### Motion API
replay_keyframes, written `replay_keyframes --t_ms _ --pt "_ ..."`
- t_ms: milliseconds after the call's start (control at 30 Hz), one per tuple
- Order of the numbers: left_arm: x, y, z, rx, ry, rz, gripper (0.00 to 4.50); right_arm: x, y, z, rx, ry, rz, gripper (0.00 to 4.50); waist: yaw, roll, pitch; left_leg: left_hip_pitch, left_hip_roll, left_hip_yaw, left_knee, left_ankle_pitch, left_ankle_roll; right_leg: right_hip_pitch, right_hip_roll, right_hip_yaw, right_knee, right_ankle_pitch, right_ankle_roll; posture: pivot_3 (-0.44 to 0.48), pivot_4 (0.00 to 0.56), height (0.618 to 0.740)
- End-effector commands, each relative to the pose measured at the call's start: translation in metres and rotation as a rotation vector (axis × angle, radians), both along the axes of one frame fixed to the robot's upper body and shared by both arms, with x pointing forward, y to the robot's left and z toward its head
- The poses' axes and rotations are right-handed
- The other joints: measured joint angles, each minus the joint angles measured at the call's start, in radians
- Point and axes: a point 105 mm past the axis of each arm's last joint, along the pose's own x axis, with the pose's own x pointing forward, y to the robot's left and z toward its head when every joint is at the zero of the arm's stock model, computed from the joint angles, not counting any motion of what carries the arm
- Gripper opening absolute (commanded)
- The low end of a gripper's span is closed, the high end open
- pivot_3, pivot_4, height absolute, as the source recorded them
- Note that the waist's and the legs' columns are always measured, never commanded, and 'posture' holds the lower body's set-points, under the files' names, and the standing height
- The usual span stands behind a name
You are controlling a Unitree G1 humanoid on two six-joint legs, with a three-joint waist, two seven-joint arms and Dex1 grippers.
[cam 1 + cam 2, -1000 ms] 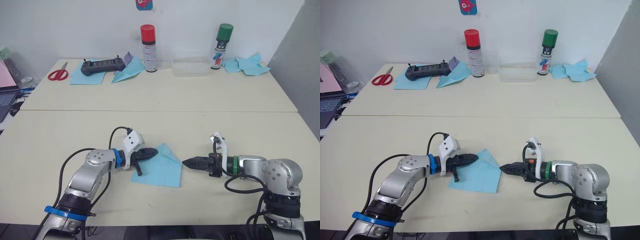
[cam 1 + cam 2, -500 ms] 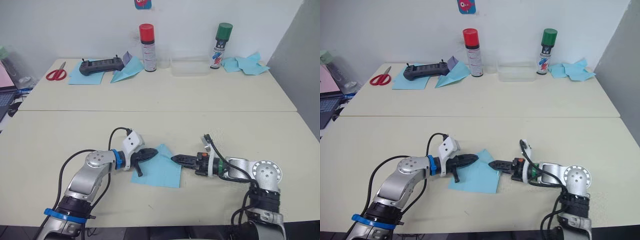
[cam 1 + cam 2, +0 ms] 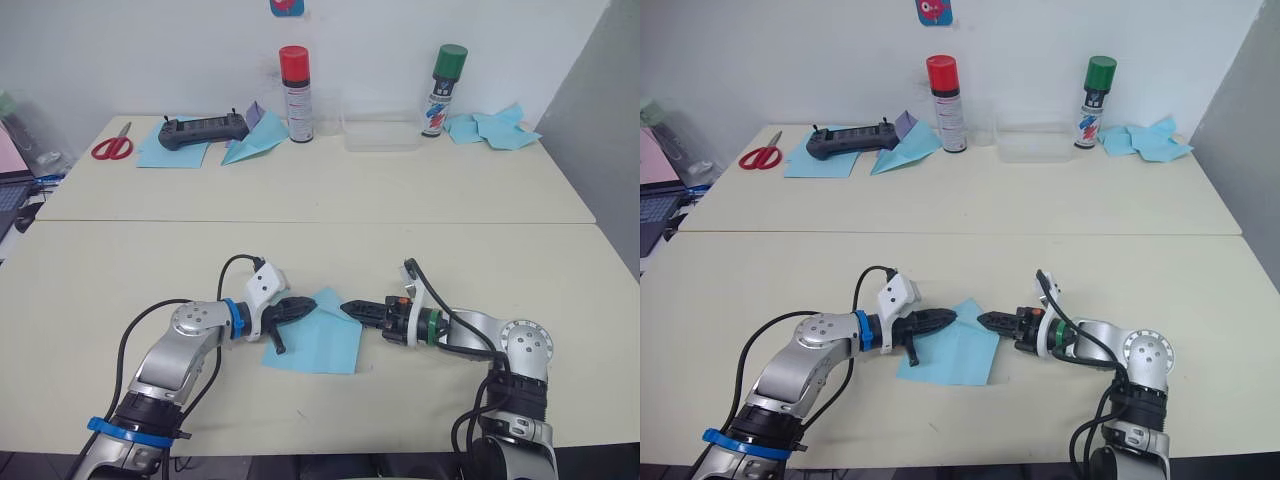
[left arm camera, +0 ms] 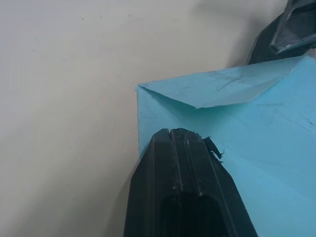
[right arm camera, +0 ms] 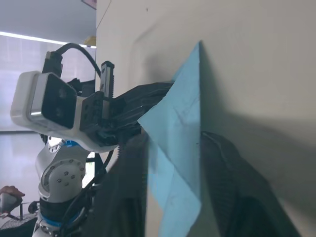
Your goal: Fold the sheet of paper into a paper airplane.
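Pinching the folded flap from both sides

Straddling the right edge of the thin light-blue sheet of paper, the right gripper has its two black fingers spread, a raised paper corner standing between them in the right wrist view. Across the sheet, the left gripper has its fingers pressed together on the sheet's far-left part, pinning it to the cream table. The sheet lies flat between the two grippers, one corner already folded over into a triangular flap.

To do this fold well, I judge the left gripper should hold its pin while the right one closes only on the loose flap, then draws it along the crease without dragging the whole sheet.

A second ago the right gripper hung right at the sheet's right edge; it has since reached in and now overlaps that edge. The left gripper and the sheet have not shifted.
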Motion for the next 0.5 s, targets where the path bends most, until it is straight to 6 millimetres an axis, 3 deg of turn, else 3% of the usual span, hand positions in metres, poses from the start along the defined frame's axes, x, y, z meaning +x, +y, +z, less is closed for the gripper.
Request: replay_keyframes --t_ms 33,67,500 --pt "-0.0034 0.0051 -0.0151 0.048 0.051 0.019 0.02 -0.0002 0.0026 0.0093 0.034 -0.030 0.011 0.21 0.000 0.000 0.000 0.000 0.000 0.000 0.000 0.000 0.000 0.000 0.000 0.000 0.000 0.000 0.000 0.000 0.150 0.740" --pt "-0.0035 0.0053 -0.0152 0.048 0.052 0.019 0.02 -0.0003 0.0027 0.0095 0.034 -0.029 0.011 0.01 0.000 0.000 0.000 0.000 0.000 0.000 0.000 0.000 0.000 0.000 0.000 0.000 0.000 0.000 0.000 0.000 0.150 0.740" --pt "-0.0044 0.0057 -0.0150 0.050 0.051 0.016 0.02 -0.0038 0.0070 0.0170 0.037 -0.054 0.043 0.01 -0.001 0.000 0.000 0.000 0.000 0.000 -0.001 0.000 0.000 0.000 0.000 0.000 -0.001 0.000 0.000 0.000 0.150 0.740"
